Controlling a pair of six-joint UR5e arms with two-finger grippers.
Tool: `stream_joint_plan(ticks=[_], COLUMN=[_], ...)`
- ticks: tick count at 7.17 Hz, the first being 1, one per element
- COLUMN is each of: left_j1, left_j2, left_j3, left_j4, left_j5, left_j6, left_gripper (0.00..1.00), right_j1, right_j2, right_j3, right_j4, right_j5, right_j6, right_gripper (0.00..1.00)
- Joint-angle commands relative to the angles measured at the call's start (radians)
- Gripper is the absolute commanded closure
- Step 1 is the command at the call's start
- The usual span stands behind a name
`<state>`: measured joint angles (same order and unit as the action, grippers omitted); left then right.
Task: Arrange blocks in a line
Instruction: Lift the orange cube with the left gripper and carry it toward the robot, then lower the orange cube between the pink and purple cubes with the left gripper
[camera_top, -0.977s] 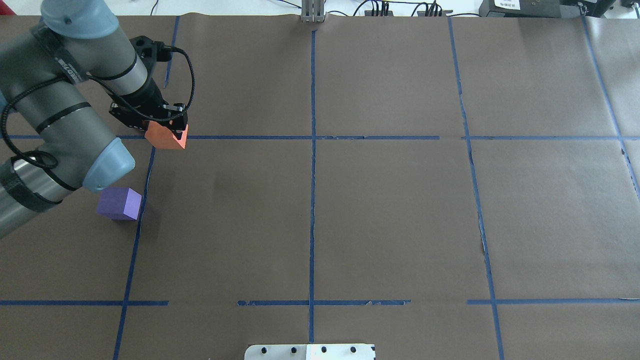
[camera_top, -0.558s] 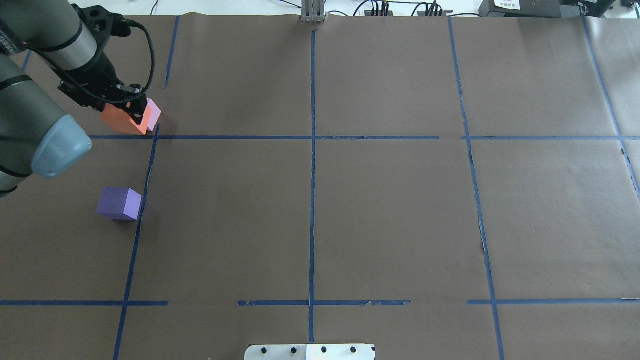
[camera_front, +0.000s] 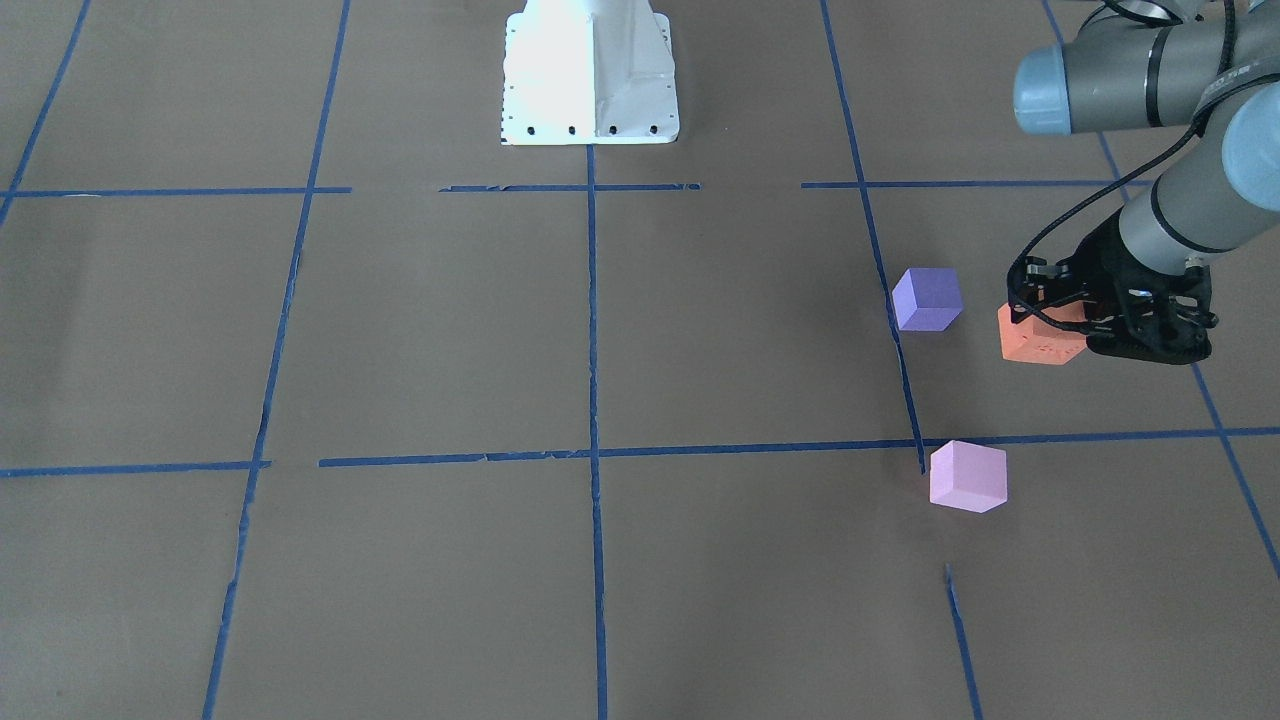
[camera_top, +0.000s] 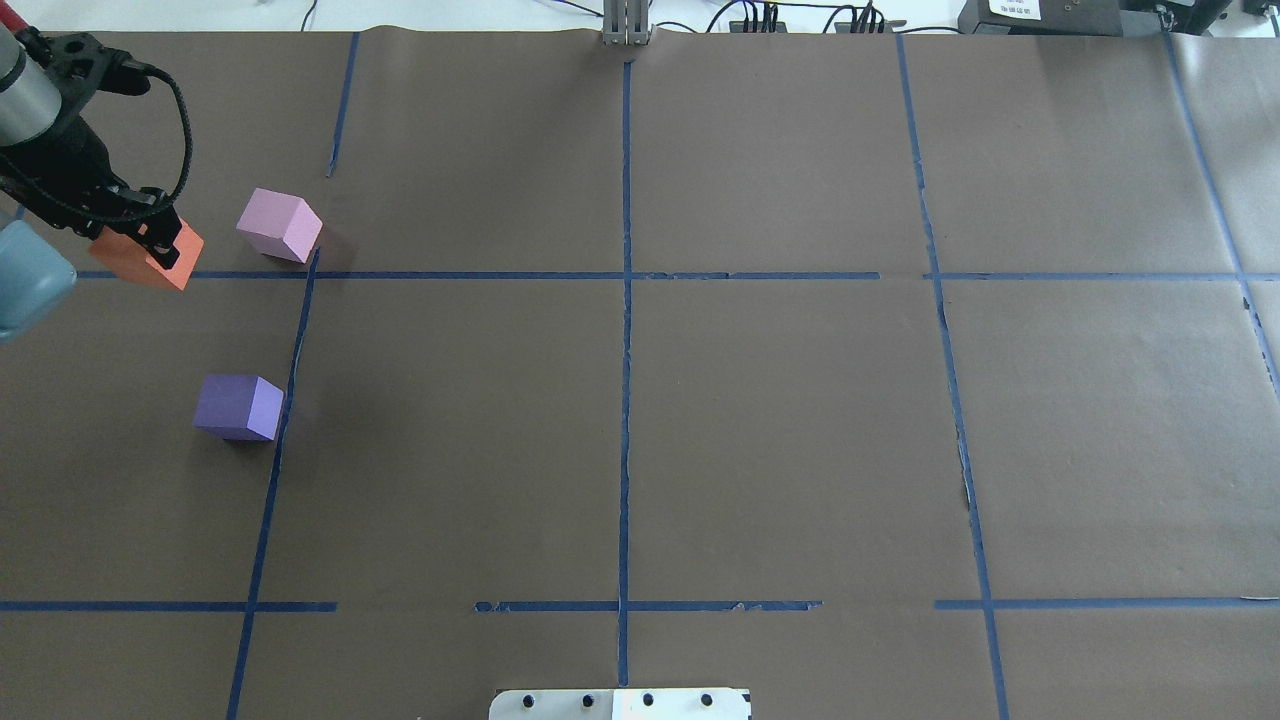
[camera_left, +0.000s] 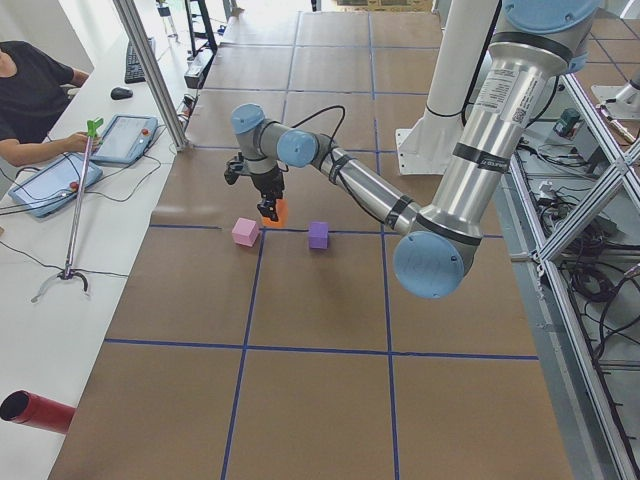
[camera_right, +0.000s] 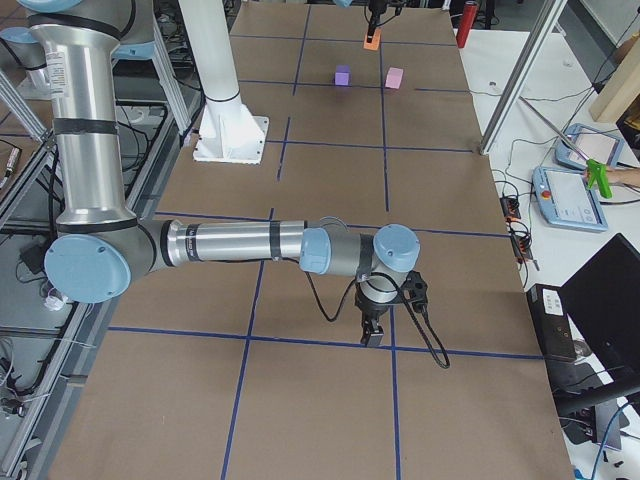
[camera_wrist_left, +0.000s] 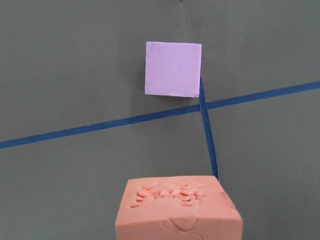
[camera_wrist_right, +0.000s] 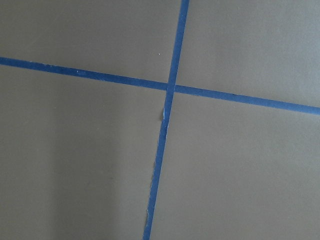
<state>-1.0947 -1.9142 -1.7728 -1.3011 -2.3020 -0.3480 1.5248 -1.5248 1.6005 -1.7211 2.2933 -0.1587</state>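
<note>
At the left edge of the overhead view I see the left gripper (camera_top: 150, 245) closed on the matte orange foam cube (camera_top: 128, 266), held between its fingers. It has moved left, away from the pale pink-lilac foam cube (camera_top: 280, 225).

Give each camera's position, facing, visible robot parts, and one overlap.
Front-facing: across the table, facing robot base; left end effector grips orange block.
Overhead: behind robot, looking down; left arm at left edge.
Exterior left: table's end; left arm near.
Exterior right: opposite end; right end effector near.
Left wrist: down on orange block, pink block.
Right wrist: down on tape cross.
Shared: front-facing and overhead both show violet block.
</note>
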Motion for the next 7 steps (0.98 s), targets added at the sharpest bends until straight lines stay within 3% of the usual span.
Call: stream_joint_plan(ticks=[1,7], left_j1=[0.003,0.107], left_j2=[-0.005,-0.012], left_j3=[0.103,0.239], left_j4=[-0.062,-0.323], left_j5=[-0.097,-0.091], left_j6=[-0.011,-0.212], left_gripper=[1.00,1.00], right_j1=[0.000,0.000], right_j2=[0.000,0.000], right_j3=[-0.001,-0.001], right_j4=[0.000,0.000], right_j5=[0.000,0.000], right_j6=[0.001,-0.001], right_gripper=[0.00,0.00])
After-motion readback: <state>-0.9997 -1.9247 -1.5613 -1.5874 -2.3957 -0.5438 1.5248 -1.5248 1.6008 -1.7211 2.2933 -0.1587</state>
